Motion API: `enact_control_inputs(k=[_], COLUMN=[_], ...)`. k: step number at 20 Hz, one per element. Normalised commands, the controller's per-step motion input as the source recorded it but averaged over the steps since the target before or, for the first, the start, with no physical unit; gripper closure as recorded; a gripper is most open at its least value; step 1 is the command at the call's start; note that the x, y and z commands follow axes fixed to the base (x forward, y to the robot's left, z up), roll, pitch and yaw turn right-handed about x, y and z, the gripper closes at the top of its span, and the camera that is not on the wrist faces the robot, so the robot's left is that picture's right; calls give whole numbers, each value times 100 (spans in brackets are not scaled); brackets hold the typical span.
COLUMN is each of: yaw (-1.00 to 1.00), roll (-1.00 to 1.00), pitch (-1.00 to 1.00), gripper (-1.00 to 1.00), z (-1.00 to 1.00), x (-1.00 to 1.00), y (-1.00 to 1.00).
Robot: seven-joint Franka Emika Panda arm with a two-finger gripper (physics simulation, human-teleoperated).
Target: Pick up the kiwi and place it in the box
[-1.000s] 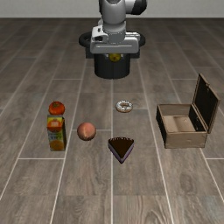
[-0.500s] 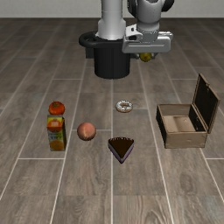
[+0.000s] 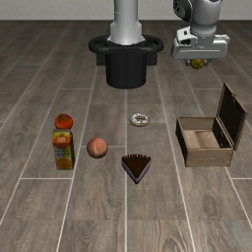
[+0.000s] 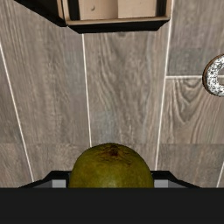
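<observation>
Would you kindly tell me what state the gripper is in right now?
The gripper is closed, holding the kiwi between its fingers.

Juice bottle [image 3: 64,146], peach [image 3: 96,148], donut [image 3: 141,119], chocolate cake wedge [image 3: 136,167], plank floor [image 3: 59,217].

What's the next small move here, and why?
Probably carry the kiwi forward until it hangs over the box. The end effector is shut on the kiwi and holds it in the air. The box stands open, lid up, farther forward and not yet under the fruit.
</observation>
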Motion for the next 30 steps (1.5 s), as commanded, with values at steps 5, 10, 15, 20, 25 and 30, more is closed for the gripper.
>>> enact_control_inputs(k=[5,10,15,20,25,30], yaw=[0,0,0,0,0,0], roll=[0,0,0,0,0,0], pitch=[0,0,0,0,0,0], gripper=[100,100,100,100,-100,-100], z=[0,0,0,0,0,0], x=[60,100,100,100,60,0], y=[40,0,0,0,-20,0])
